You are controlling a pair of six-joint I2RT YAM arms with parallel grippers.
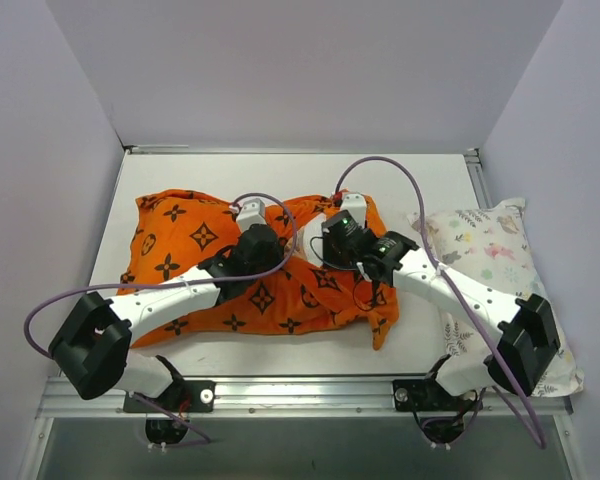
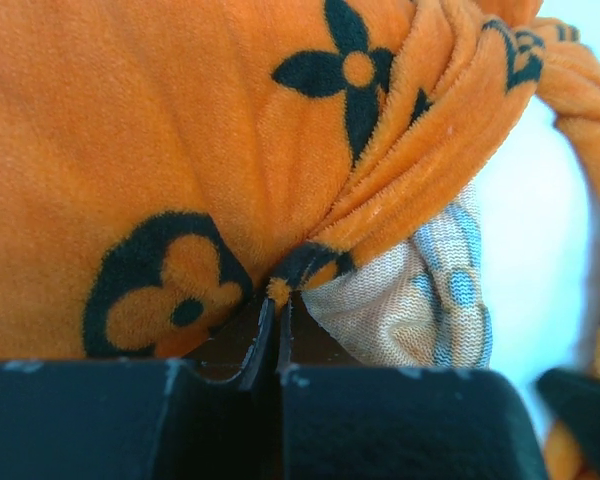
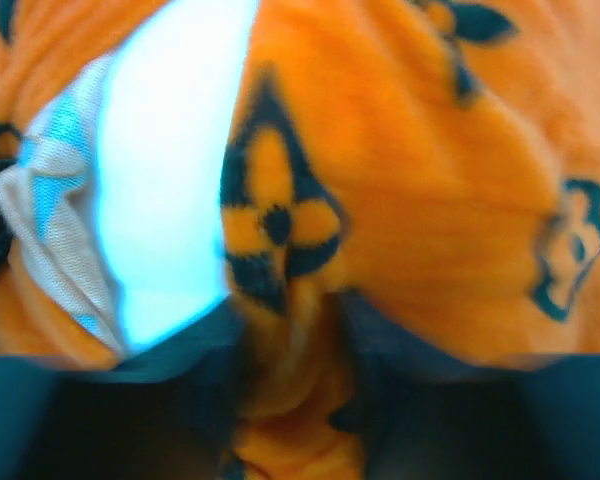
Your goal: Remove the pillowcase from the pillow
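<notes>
I see the pillowcase (image 1: 190, 240) lying crumpled across the middle of the table (image 1: 280, 170), with the printed pillow (image 1: 485, 245) at its 3 o'clock, at the table's right edge. My left gripper (image 2: 277, 305) sits over the cover's centre, jaws pinched tight on a small tuck of orange plush; a pale cloth with blue marks (image 2: 420, 300) peeks out at 3 o'clock of that pinch. My right gripper (image 3: 290, 350) is over the cover's right half, with a fold of orange between parted fingers. The view is blurred, so I cannot tell whether it grips.
</notes>
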